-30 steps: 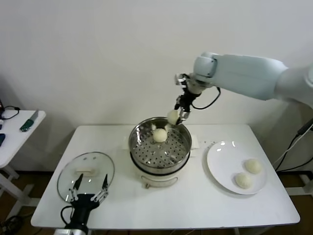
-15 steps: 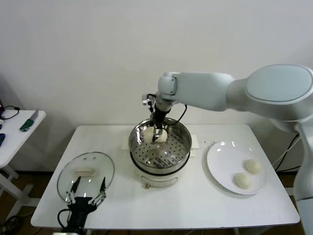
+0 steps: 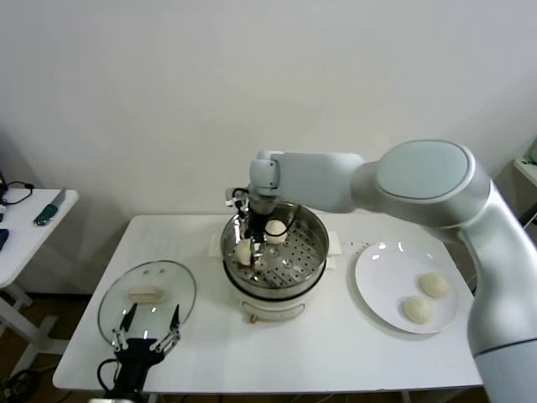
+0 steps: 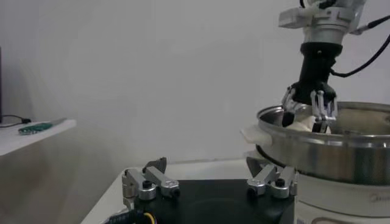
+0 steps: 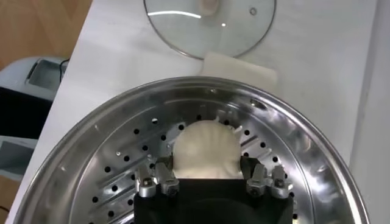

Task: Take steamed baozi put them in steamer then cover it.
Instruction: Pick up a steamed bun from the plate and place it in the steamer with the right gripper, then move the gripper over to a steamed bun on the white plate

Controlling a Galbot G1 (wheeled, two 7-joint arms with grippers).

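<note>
So far, the cover [image 3: 148, 297] lies flat on the table's left side, with the left gripper [image 3: 148, 329] parked just in front of it, fingers spread and empty. In the steamer [image 3: 274, 251] at centre, two baozi rest on the basket floor; the right gripper [image 3: 252, 245] straddles one baozi [image 5: 204, 150], fingers parted around it. Two buns [image 3: 426, 297] wait on the plate [image 3: 377, 290] at right. Roughly half remains, then covering.

The head view looks down from above and in front on the white table [image 3: 336, 353]. The left wrist view sits low, facing sideways at the steamer [image 4: 341, 146] wall. The right wrist view looks straight down into it, close; all three share the steamer
</note>
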